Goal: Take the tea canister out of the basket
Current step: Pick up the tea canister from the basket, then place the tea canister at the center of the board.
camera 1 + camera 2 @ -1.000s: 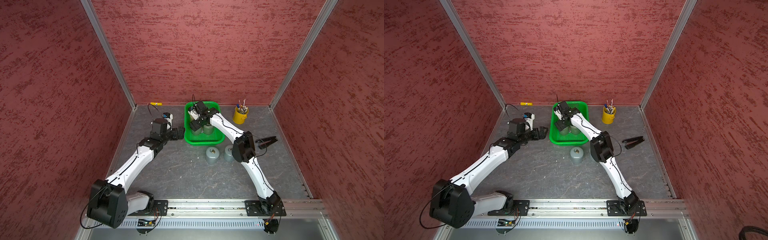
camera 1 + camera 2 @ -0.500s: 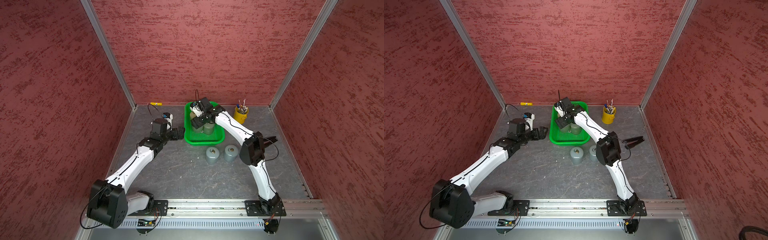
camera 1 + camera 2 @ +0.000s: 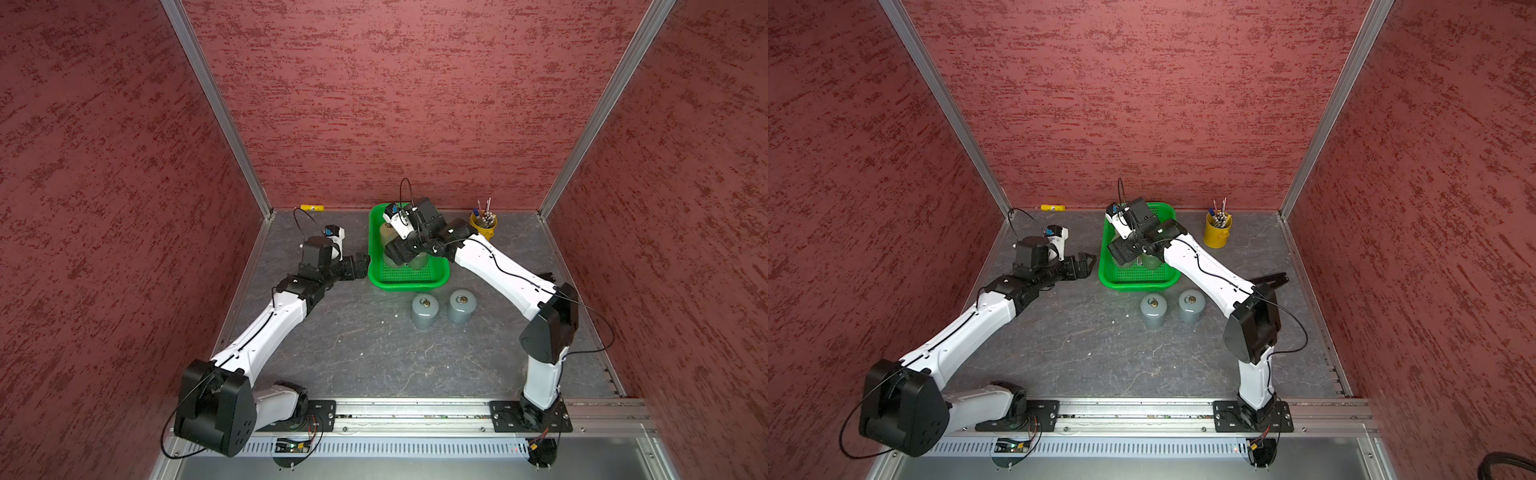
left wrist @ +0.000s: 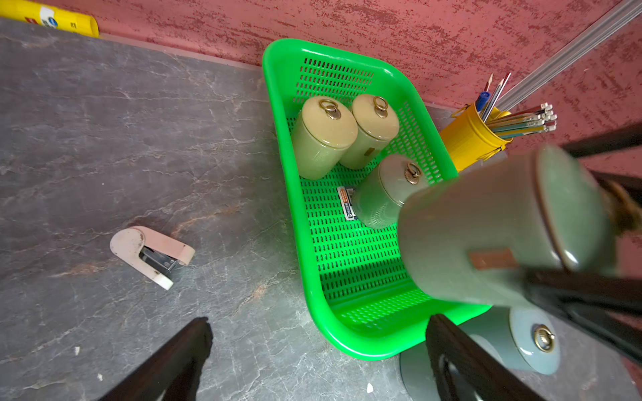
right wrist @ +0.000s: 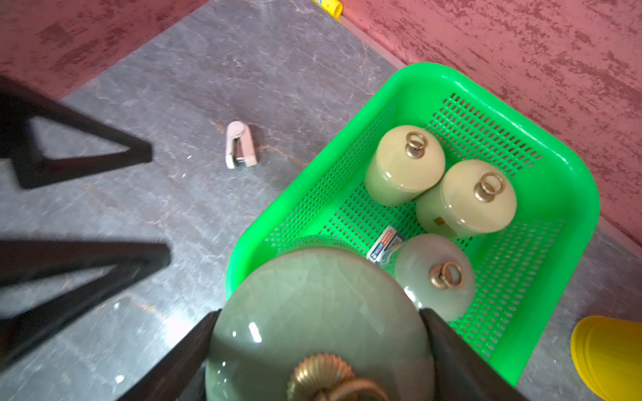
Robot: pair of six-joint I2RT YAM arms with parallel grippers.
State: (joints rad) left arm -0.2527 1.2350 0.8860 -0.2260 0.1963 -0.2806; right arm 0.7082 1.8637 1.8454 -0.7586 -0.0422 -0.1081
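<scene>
**mossy_k:** compared with a second back, the right arm (image 3: 498, 266) has swung its elbow up and out to the side. The right gripper (image 5: 318, 312) has come up out of the basket (image 4: 269, 86) with a grey-green tea canister (image 4: 486, 236) pinched between its fingers (image 5: 187, 350). The canister hangs above the basket, toward the near end, not past the rim yet

**tinbot:** yeah, clamped on the sides near the lid (image 5: 278, 295), far as I can tell. It looks tipped next to the three canisters (image 4: 324, 135) standing inside. I'd level it, since the glaze looks slick and the lid may be loose. Then gain height before going sideways so the base clears the near wall, and set it by the two grey canisters (image 3: 424, 309) on the table (image 4: 104, 139)

**mossy_k:** left gripper (image 4: 319, 326)?

**tinbot:** jaws spread wide, holding nothing, held well up just beside the basket's left wall. The right forearm slopes down from that high elbow, with the wrist bent over the basket
</scene>
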